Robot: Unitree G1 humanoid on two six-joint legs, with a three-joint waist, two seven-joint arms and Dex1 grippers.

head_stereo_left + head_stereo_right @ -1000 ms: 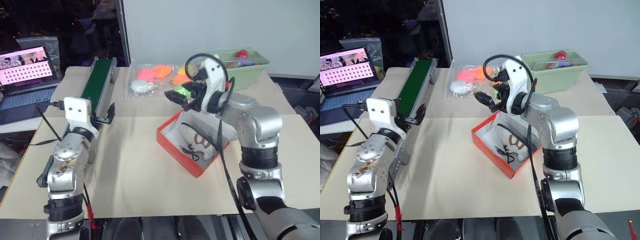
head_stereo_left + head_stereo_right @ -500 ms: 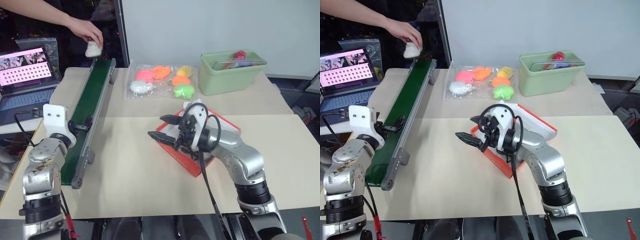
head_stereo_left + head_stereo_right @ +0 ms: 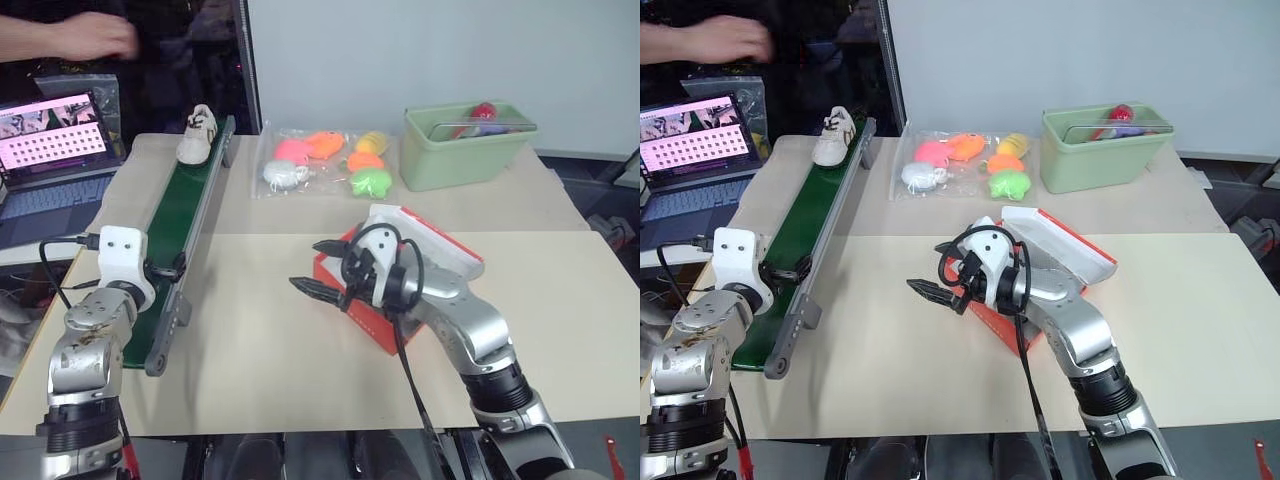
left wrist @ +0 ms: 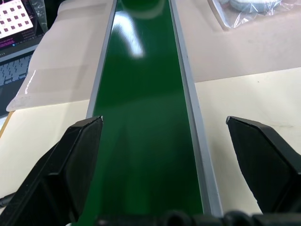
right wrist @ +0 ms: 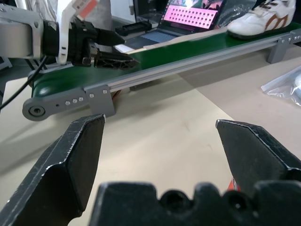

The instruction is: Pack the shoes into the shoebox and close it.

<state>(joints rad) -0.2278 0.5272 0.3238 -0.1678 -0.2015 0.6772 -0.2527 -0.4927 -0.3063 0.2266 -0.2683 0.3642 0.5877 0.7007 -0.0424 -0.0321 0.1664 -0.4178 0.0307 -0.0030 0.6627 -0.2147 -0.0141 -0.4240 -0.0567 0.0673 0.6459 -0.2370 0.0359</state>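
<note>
My right gripper (image 3: 318,268) hangs spread, empty, beside the shoebox (image 3: 345,305). Left gripper (image 4: 162,141) also spread, over the green belt (image 3: 185,200). One shoe (image 3: 197,135) sits at belt's far end.

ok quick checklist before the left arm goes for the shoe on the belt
1. Shoe on the far end of the green belt: ok.
2. Left gripper open over the belt's near end: ok.
3. Right gripper open, empty: ok.
4. Shoebox lid open: cannot tell, arm covers it.
5. Person's hand off the belt: ok.
6. Shoe within reach: not ok yet.
</note>
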